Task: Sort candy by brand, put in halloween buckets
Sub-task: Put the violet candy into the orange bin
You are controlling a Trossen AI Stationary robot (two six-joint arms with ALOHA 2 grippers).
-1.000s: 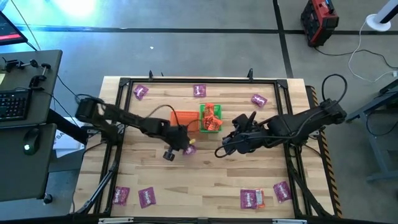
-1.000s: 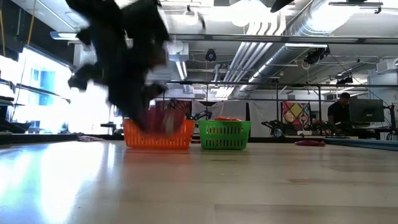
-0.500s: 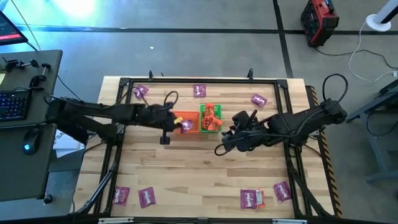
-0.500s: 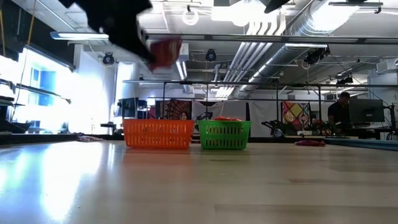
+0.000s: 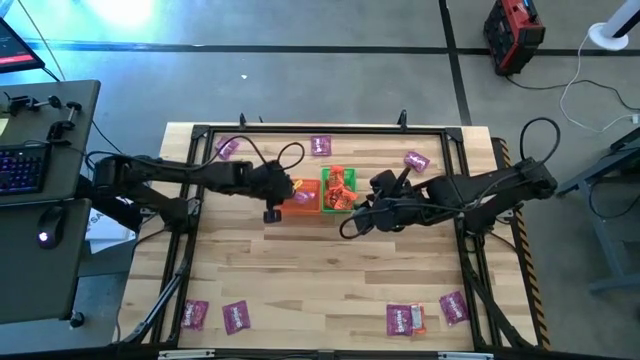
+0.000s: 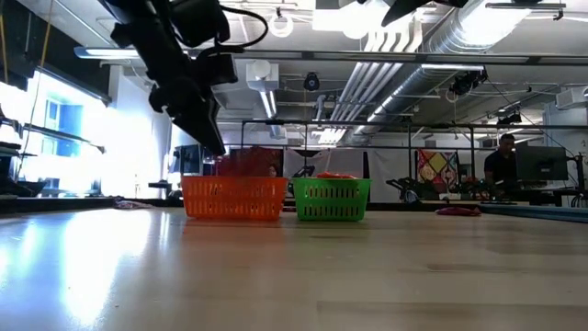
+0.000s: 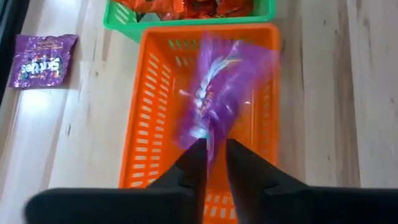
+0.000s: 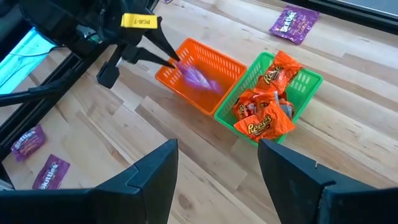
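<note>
We note loose purple candy packets (image 5: 235, 316) along the near edge of the worktop (image 5: 320, 280), with one orange-red packet (image 5: 417, 320) tucked by a purple one at the near right; these remain unsorted. At mid-worktop the two buckets stand touching side by side, presumably so that either arm can reach both. The orange bucket (image 7: 149, 124) shows bare mesh floor; the green bucket (image 8: 305, 84) holds a heap of orange-red Reese's packets (image 8: 264, 118), so we judge purple belongs in the orange one.

The left pincer (image 7: 211, 152) hangs directly over the orange bucket, fingers just opening and no longer clenched on a purple packet (image 7: 221, 87), which is coming free over the bucket's opening, well placed for a drop. The packet is just being let go.

The right pincer (image 8: 214, 165) hovers just beside the green bucket, fingers spread wide and holding nothing; we take it to be waiting.

Farther off, more purple packets (image 5: 320, 146) lie along the far edge.
</note>
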